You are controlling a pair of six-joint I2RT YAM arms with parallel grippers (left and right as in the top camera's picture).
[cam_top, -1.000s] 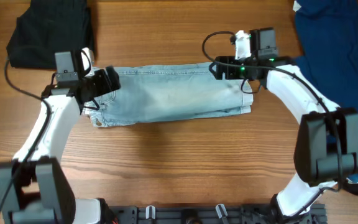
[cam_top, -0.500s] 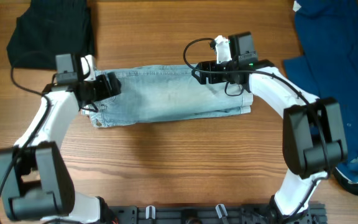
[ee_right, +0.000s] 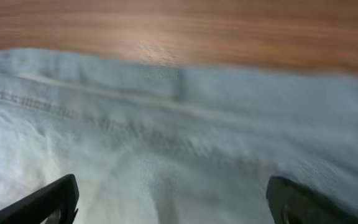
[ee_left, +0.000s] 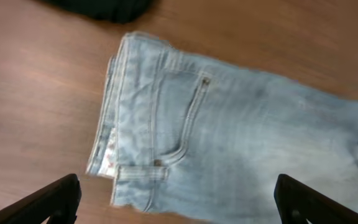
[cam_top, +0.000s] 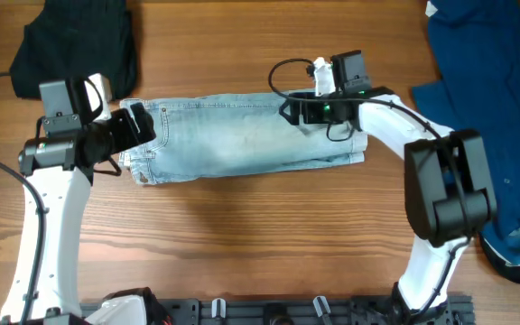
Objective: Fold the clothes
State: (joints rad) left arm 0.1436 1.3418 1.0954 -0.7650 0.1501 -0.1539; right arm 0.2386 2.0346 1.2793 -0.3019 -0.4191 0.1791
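Note:
The light-blue denim shorts (cam_top: 242,137) lie flat and folded lengthwise on the wooden table, waistband to the left. My left gripper (cam_top: 138,124) is open and raised over the waistband end; the left wrist view shows the pocket and waistband (ee_left: 166,130) between its spread fingertips (ee_left: 176,199). My right gripper (cam_top: 294,106) is open over the shorts' upper edge, right of centre; the right wrist view shows only denim (ee_right: 179,143) close beneath its spread fingertips (ee_right: 173,202).
A black folded garment (cam_top: 75,45) lies at the back left. A dark navy-blue garment (cam_top: 495,99) covers the right side of the table. Bare wood lies in front of the shorts.
My left gripper has pulled back to the left and lifted off the waistband. My right gripper has moved left along the shorts' upper edge. The shorts have stayed in place.

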